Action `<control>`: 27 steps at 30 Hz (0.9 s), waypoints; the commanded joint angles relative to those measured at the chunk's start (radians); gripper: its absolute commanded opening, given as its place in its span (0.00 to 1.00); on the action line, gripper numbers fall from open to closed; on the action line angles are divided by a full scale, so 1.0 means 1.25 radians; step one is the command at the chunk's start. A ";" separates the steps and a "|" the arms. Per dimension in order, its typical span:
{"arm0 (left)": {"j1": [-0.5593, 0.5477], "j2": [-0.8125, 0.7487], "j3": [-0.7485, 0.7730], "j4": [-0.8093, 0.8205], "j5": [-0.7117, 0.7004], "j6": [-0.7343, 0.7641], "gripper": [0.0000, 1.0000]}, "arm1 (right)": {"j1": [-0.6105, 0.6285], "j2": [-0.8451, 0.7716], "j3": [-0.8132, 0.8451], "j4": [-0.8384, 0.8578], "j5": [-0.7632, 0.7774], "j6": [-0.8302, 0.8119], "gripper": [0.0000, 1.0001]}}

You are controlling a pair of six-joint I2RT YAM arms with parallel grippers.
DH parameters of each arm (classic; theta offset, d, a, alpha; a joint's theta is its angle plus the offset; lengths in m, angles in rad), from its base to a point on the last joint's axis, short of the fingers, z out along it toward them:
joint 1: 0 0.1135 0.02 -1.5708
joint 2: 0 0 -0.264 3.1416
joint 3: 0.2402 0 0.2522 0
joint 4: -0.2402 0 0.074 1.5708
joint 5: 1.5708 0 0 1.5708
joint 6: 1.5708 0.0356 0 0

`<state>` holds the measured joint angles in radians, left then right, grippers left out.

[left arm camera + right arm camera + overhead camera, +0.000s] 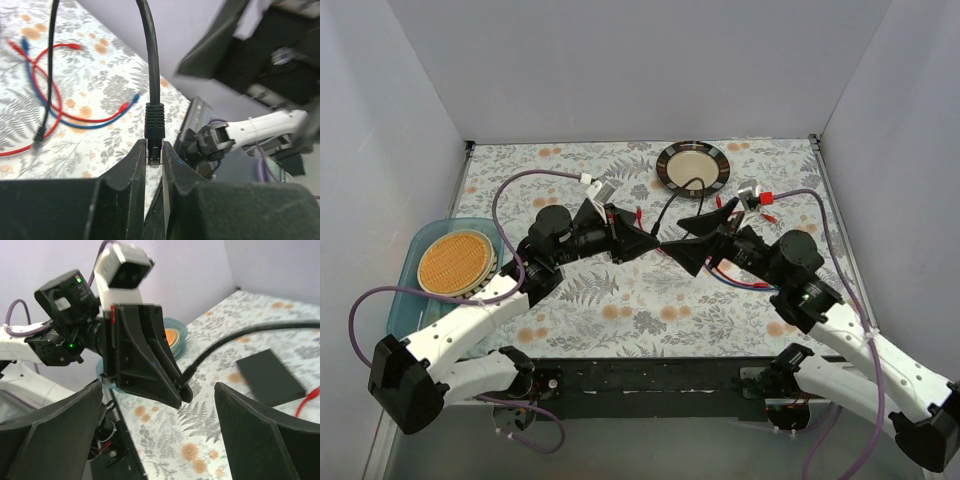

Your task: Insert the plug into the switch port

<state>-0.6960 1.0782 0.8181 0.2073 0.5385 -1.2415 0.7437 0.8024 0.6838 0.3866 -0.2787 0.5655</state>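
Left wrist view shows my left gripper (154, 150) clamped on the plug (155, 134), right gripper (157, 387) spread empty; mid-handover, I judge, and next I must close the right gripper on it

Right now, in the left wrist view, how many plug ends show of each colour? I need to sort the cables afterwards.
red plugs: 3
blue plugs: 2
black plugs: 2, one of them in the left claw
Total: 7
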 commanded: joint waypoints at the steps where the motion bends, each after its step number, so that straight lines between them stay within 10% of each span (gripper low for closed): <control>1: -0.003 -0.033 0.039 -0.188 -0.087 0.156 0.00 | 0.001 -0.059 0.149 -0.289 0.056 -0.253 0.99; 13: -0.003 -0.028 0.051 -0.293 0.106 0.306 0.00 | 0.001 0.239 0.626 -0.725 -0.097 -0.596 0.98; 27: -0.004 0.021 0.083 -0.395 0.032 0.354 0.00 | 0.059 0.461 0.665 -0.889 0.028 -0.717 0.91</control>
<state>-0.6964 1.0779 0.8921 -0.2375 0.5964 -0.8436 0.7895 1.4052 1.5192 -0.7055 -0.2729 -0.2779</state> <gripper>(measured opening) 0.113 0.915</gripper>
